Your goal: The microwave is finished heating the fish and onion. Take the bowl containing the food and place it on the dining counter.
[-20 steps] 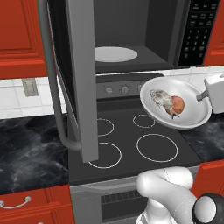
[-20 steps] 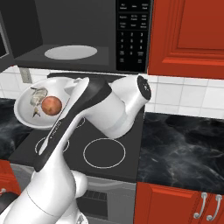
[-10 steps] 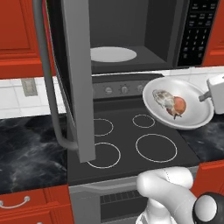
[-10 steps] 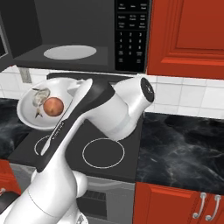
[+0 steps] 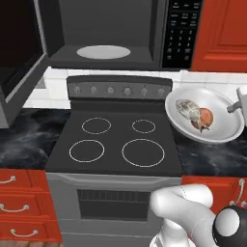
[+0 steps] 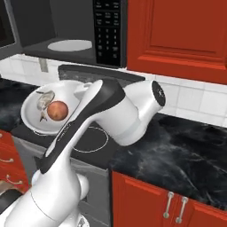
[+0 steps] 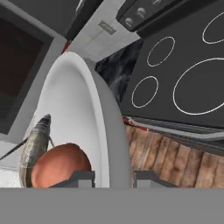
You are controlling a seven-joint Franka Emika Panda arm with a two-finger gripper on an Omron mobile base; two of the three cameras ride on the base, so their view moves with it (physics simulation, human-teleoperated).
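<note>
Bowl [image 5: 219,132]: held off the surface, tilted, at the right edge of the stove [image 5: 116,142] – partly over the black marbled countertop [image 5: 212,159] in the left base view.
Gripper [image 7: 113,177]: closed on the bowl's rim, 1 finger inside the rim and 1 outside, as seen in the hand view; the bowl is carried by this grip alone.
Fish [image 5: 188,110]: lying inside the bowl, a mottled grey-beige lump, touching the onion.
Onion [image 5: 204,117]: orange-red ball in the bowl, just right of the fish in the left base view; in the hand view it sits nearest the gripper.
Microwave [image 5: 144,34]: mounted above the stove, door [image 5: 21,53] swung wide open to the left – the cavity holds 1 flat white turntable plate [image 5: 103,52]; the keypad panel [image 5: 179,31] is on the right side.
Stove: 4 ring burners marked on the black top, a row of knobs along the far edge.
Cabinets [image 6: 177,35]: red, right of the microwave and below the countertop.
</note>
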